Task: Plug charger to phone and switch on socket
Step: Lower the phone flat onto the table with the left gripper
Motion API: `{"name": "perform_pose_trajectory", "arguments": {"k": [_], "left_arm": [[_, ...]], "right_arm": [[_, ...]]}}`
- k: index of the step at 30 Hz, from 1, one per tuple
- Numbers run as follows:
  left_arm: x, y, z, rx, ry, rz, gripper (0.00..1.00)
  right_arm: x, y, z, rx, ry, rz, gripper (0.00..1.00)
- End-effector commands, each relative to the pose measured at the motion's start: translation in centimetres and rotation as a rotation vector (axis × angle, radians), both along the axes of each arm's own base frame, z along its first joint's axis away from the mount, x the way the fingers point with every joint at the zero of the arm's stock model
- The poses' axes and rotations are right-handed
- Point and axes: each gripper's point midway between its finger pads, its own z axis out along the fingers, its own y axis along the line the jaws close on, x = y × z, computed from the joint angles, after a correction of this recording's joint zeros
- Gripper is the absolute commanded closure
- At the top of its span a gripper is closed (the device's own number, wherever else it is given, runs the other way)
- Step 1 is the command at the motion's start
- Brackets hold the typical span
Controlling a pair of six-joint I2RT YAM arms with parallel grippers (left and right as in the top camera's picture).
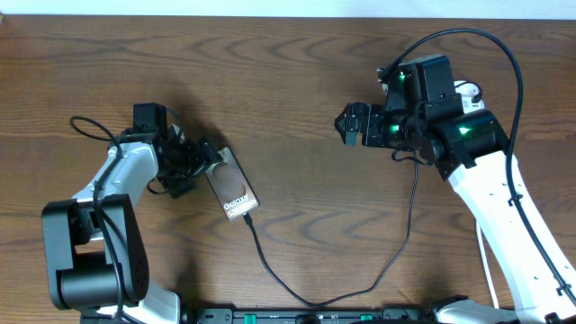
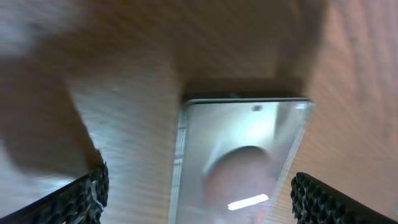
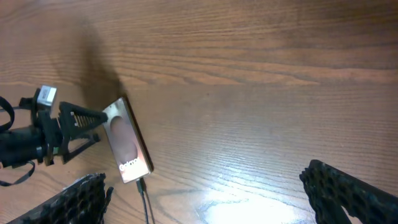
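Note:
The phone (image 1: 232, 186) lies flat on the wooden table with its "Galaxy" lettering toward the front. The charger cable (image 1: 297, 300) has its tip at the phone's near end and loops right, then up under the right arm. My left gripper (image 1: 212, 159) is open at the phone's far end. In the left wrist view its fingers (image 2: 202, 199) straddle the phone (image 2: 242, 155) without touching it. My right gripper (image 1: 351, 124) is open and empty, well right of the phone. Its wrist view (image 3: 205, 193) shows the phone (image 3: 127, 140) and the cable (image 3: 145, 196). The socket is mostly hidden behind the right arm; only a white bit (image 1: 467, 90) shows.
The dark wooden table (image 1: 297, 81) runs to a pale strip at the far edge. The left arm's own black cable (image 1: 90, 128) loops at the far left. The arm bases stand at the near edge.

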Motion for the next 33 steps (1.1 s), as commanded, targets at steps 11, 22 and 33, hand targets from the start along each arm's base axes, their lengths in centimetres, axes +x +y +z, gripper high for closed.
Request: {"name": "perform_pose_trajectory", "arguments": {"k": [11,22,33], "left_arm": [[-1.7,3.7,8.4,0.286,-0.141,-0.105,0.0],[-1.0,-1.5,16.1,0.354,-0.401,-0.381,0.02],[-0.4,-4.4,17.3,0.471,-0.48,-0.521,0.02]], "right_arm": [[-0.2,-0.4,0.8,-0.011,-0.015,0.003,0.01],[-0.9,-0.6,0.3,-0.022,0.023,0.0,0.01],[-1.1,-0.8,0.2,-0.03,0.026,0.007,0.01]]}}
